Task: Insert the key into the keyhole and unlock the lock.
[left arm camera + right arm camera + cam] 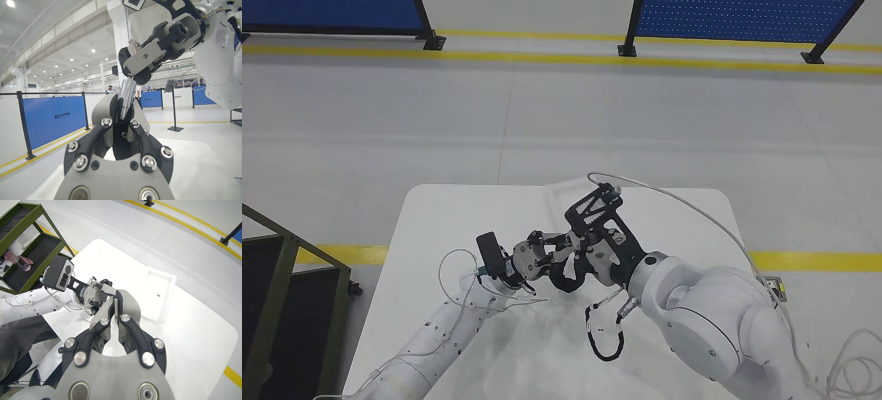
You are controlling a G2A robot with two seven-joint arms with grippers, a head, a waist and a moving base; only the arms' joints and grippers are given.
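Over the white table (pixel 432 240) both grippers meet in mid-air. My left gripper (pixel 123 106) is shut on the lock (pixel 126 98), a shiny chrome cylinder held upright between its black pads. My right gripper (pixel 136 66) is directly above it, shut on the key. The key's flat metal head (pixel 133 45) sticks out behind the fingers, and its tip meets the lock's upper end. In the right wrist view the key (pixel 115 309) shows edge-on between my right gripper's (pixel 116 306) pads, and the left gripper (pixel 103 292) is just beyond. The top view has the two grippers (pixel 547 262) touching.
A shallow white tray (pixel 160 291) lies on the table beyond the grippers. A green metal shelf (pixel 37 237) stands off the table's left side (pixel 282 290). Loose white cables (pixel 457 265) trail along the left arm. Blue barrier panels (pixel 332 15) stand far behind.
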